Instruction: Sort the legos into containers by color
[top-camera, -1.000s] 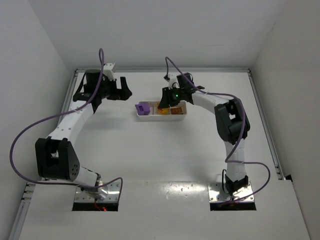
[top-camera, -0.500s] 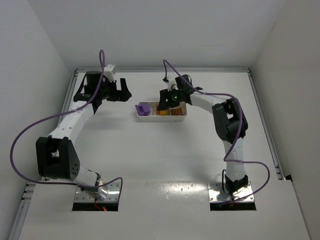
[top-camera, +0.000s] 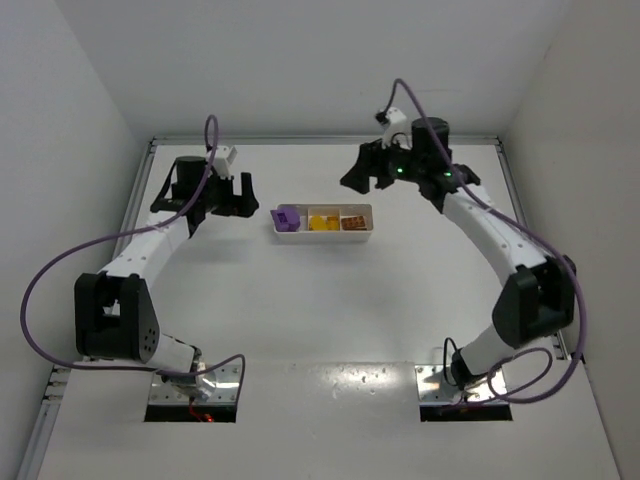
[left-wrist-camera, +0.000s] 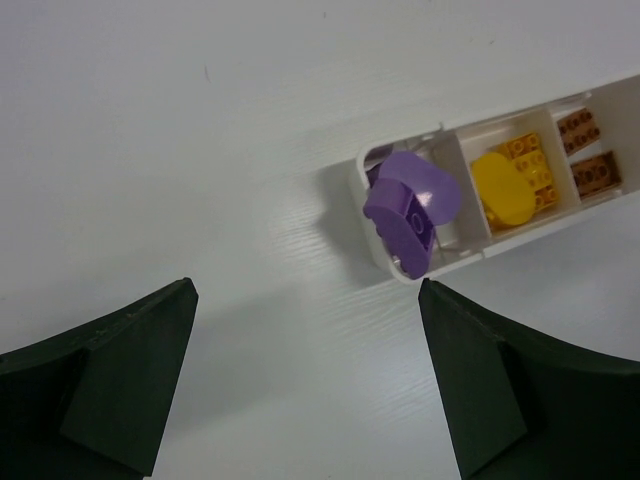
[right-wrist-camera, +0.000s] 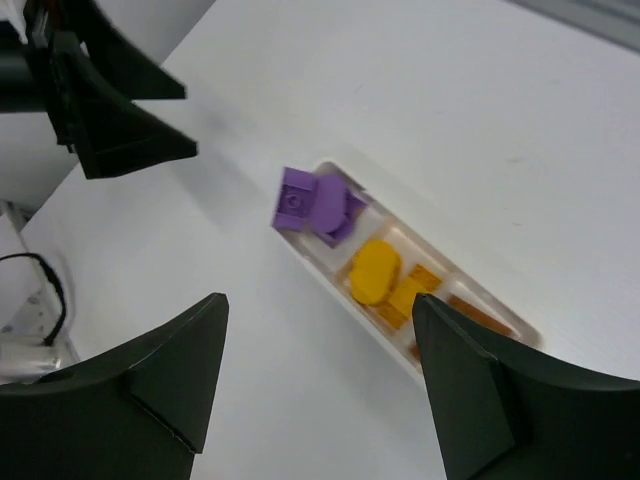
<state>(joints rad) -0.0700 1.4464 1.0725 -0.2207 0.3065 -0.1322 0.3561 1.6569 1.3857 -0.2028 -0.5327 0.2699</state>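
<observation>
As they hover near the tray (top-camera: 320, 236), the left tool (left-wrist-camera: 305, 310) and right tool (right-wrist-camera: 320, 315) gape wide, gripping nothing.

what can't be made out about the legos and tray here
Top external: how many legos lie in each compartment of the tray; too small.
Left wrist: tray's end cut off by the right edge; the top purple lego hides what lies under it.
Right wrist: tray's brown end partly behind a finger.
</observation>
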